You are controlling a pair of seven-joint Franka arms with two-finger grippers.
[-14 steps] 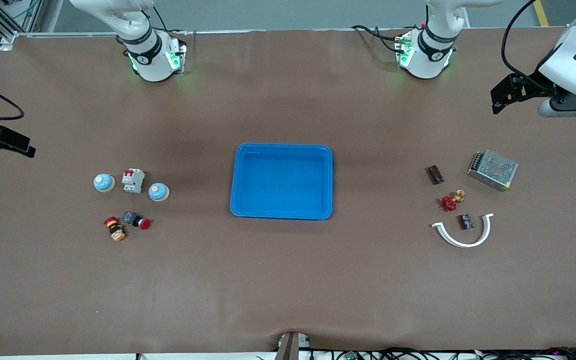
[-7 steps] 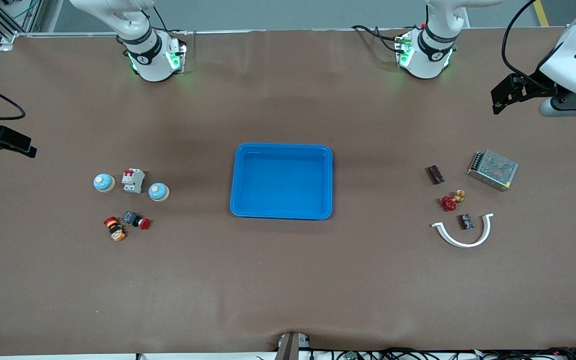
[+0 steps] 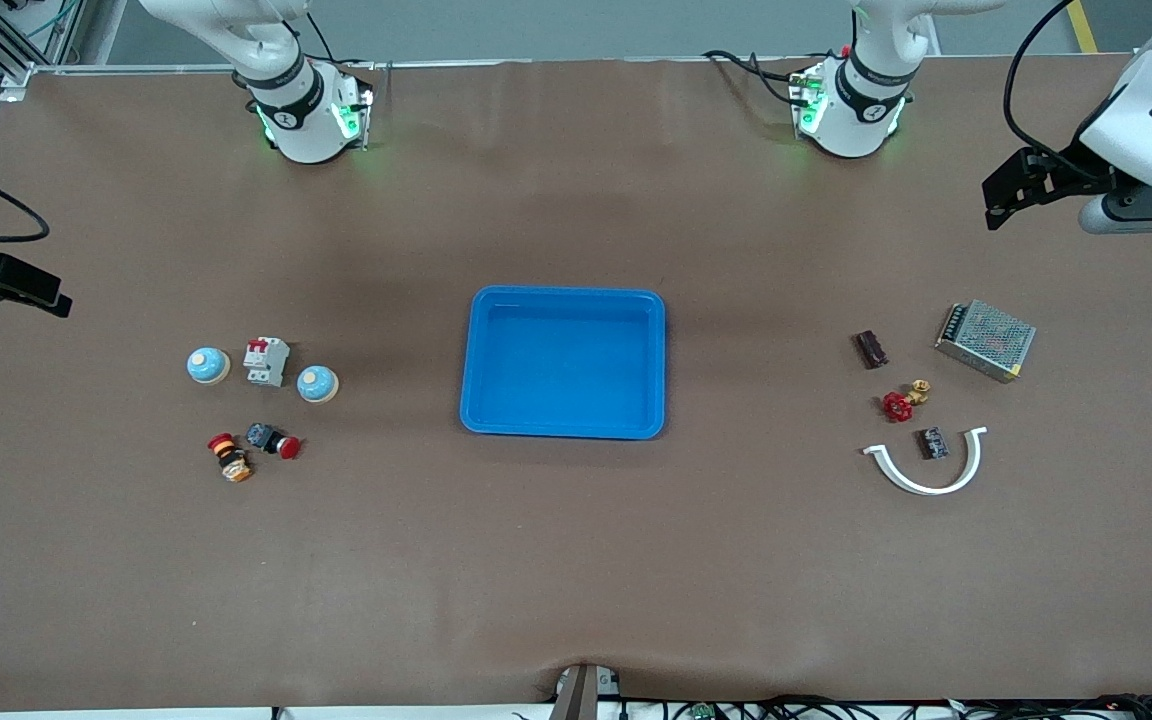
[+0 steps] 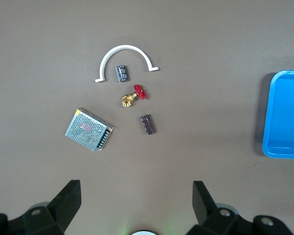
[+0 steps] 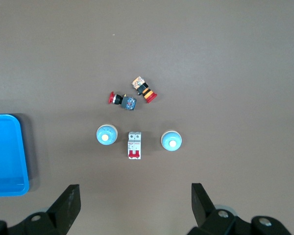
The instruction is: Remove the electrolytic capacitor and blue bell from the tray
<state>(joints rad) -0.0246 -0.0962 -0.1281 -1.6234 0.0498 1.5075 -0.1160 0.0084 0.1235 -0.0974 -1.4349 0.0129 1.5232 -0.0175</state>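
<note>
Front view shows my tray [image 3: 563, 296] empty, bells and capacitors out on the tabletop [image 3: 576, 560], both end effectors open, holding nothing.

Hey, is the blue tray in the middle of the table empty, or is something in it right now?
Empty. The blue tray shows only its bare blue floor in the front view; nothing lies inside it.

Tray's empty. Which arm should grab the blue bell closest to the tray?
Right. The blue bell lies at the right arm's end, in sight of the open right gripper. The left gripper hangs over the left arm's end.
</note>
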